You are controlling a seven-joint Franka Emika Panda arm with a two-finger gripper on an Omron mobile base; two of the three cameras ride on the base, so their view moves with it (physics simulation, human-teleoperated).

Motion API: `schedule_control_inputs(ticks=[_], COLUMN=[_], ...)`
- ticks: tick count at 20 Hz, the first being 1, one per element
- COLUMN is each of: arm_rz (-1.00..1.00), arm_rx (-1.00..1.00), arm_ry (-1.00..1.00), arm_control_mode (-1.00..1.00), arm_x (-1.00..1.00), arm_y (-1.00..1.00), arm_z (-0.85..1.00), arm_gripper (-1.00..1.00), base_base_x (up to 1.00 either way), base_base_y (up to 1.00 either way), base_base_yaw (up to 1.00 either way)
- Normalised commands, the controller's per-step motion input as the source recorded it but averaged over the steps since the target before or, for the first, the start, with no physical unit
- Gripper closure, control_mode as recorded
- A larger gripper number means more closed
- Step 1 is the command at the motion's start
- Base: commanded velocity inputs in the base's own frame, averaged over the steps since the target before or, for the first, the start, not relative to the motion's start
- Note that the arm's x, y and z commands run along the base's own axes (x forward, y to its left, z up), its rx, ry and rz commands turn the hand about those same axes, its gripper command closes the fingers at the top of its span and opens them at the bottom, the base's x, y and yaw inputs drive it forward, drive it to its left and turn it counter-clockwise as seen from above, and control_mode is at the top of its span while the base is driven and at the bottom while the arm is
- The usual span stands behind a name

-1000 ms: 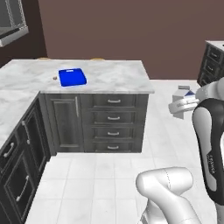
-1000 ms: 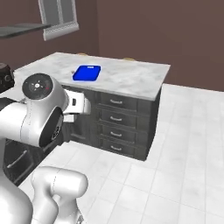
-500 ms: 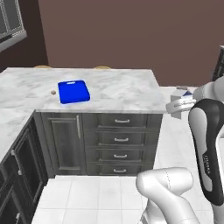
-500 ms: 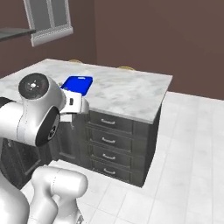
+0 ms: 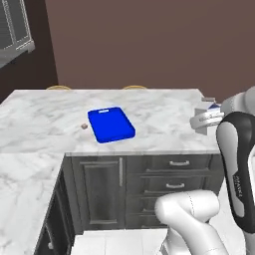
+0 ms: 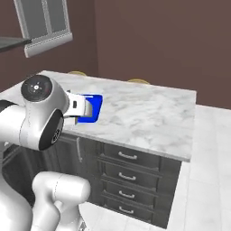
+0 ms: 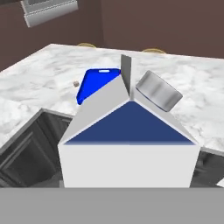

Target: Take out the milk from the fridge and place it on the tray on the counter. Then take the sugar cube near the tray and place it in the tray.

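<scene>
My gripper [image 5: 205, 119] is shut on the milk [image 7: 127, 148], a white carton with a blue gable and a grey round cap, which stands close in the hand view. It hangs in the air at the right end of the counter [image 5: 159, 119], near its front edge. The blue tray [image 5: 110, 124] lies flat on the marble, well to the left of the carton. Just off the tray's left side sits the tiny tan sugar cube [image 5: 83, 126]. From the right base the tray [image 6: 95, 104] peeks out behind my arm. The fridge is out of view.
Dark grey drawers with silver handles [image 5: 174, 174] fill the counter's front, and a cabinet run turns toward me at the left [image 5: 55, 219]. Two tan seat tops [image 5: 134, 87] show behind the far edge. White tile floor [image 6: 212, 158] lies to the right.
The whole picture has shifted: the base has driven and turned, so the counter now stands closer and more square-on. The carton stays in my gripper.
</scene>
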Motion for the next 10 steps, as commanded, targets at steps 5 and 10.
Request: schedule_control_inputs(ticks=[5,10], arm_rz=[0.00,0.00], arm_rx=[0.00,0.00], arm_ry=[0.00,0.00], arm_control_mode=[1.00,1.00], arm_x=[0.00,0.00], arm_y=[0.00,0.00], arm_z=[0.00,0.00], arm_gripper=[1.00,1.00], base_base_x=[0.98,0.79], base_base_y=[0.59,0.10], base_base_yaw=[-0.10,-0.03])
